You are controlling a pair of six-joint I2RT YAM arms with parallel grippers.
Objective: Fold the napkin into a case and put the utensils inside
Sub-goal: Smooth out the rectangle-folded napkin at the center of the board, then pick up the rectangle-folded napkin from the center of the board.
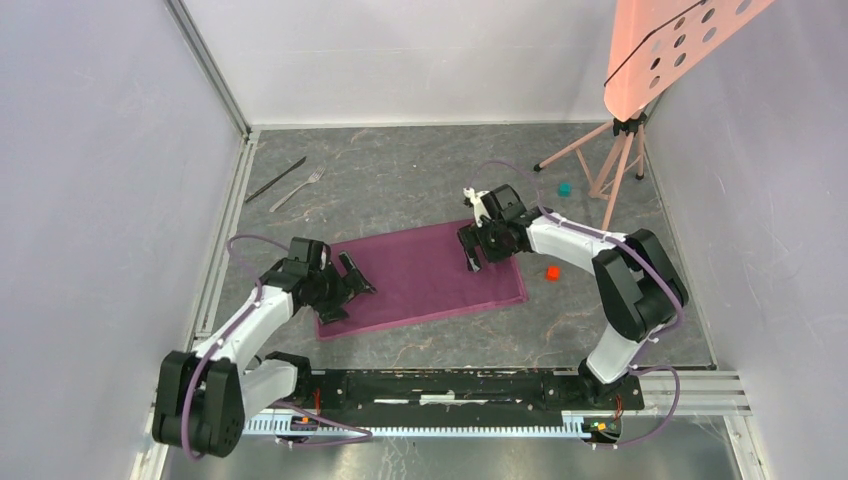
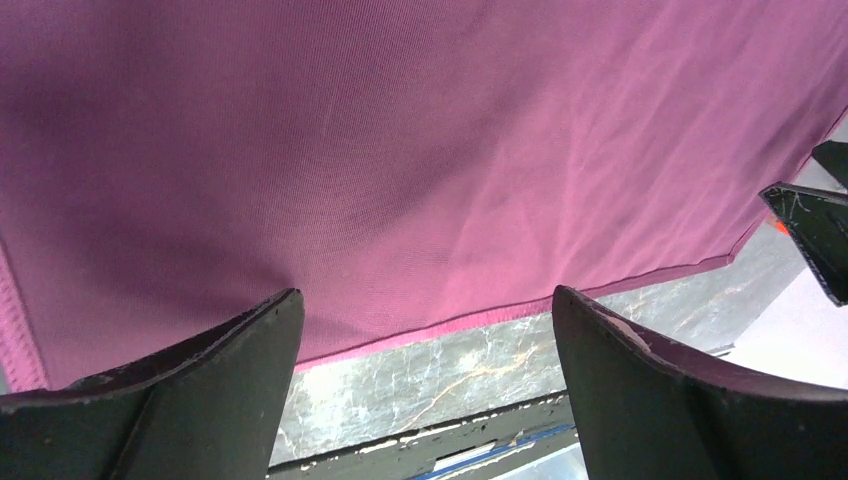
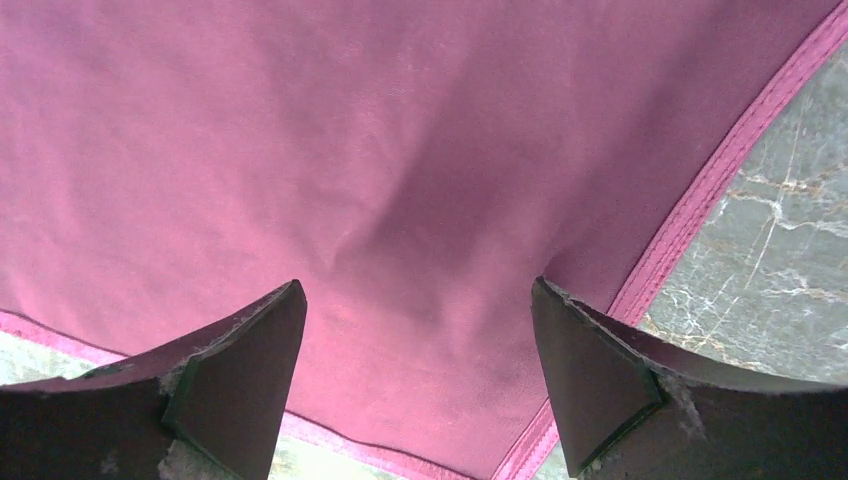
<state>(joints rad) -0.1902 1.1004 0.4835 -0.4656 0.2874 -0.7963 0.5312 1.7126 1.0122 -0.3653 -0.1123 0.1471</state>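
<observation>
closest to the arm bases, the left pincer [image 1: 350, 300] hangs over the near-left corner of the napkin [image 1: 425, 275], jaws wide and holding nothing. a little farther on, the right pincer [image 1: 470, 250] sits over the cloth's far-right part, also wide and empty. the napkin lies flat on the surface [image 1: 420, 175] with no fold showing, so the folding is not yet begun. a red cube [image 1: 551, 272] sits just off its right edge. farthest back on the left, the fork [image 1: 300, 188] and knife [image 1: 277, 179] lie side by side, well apart from the cloth. by my reckoning, both the folding and the loading are left to do.
</observation>
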